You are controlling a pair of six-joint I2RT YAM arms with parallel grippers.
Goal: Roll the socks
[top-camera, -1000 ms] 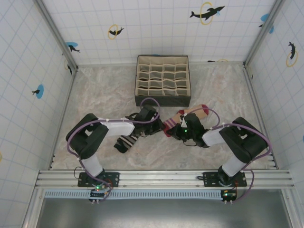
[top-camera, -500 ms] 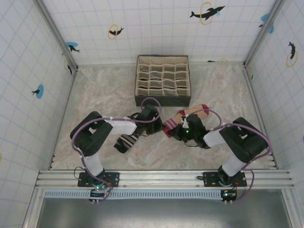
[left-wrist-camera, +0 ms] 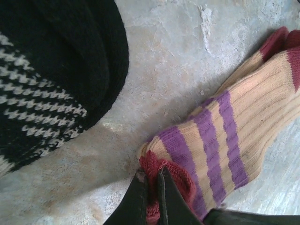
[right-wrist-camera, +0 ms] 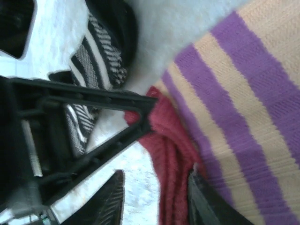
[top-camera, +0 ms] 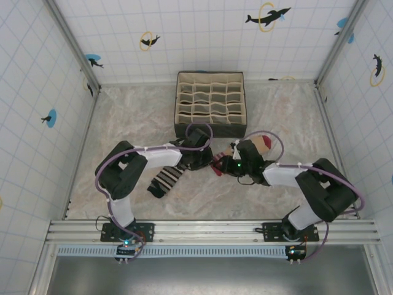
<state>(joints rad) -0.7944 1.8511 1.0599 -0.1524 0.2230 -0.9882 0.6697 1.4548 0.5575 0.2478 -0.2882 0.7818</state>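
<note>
Caller: Claws first: left claw (left-wrist-camera: 151, 172) pinches shut on the red cuff of the tan sock (left-wrist-camera: 234, 136); right claw (right-wrist-camera: 156, 180) stands spread astride that cuff.

Analyst: Nothing rolled yet, I'd say. Both lie unrolled mid-table (top-camera: 123, 123), striped sock (top-camera: 164, 179) apart, to its left.

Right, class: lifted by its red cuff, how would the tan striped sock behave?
Probably floppy: the tan sock is ribbed knit lying limp, so it should dangle from the left gripper pinching its cuff. Likely light; the textured knit shouldn't slip easily.
</note>
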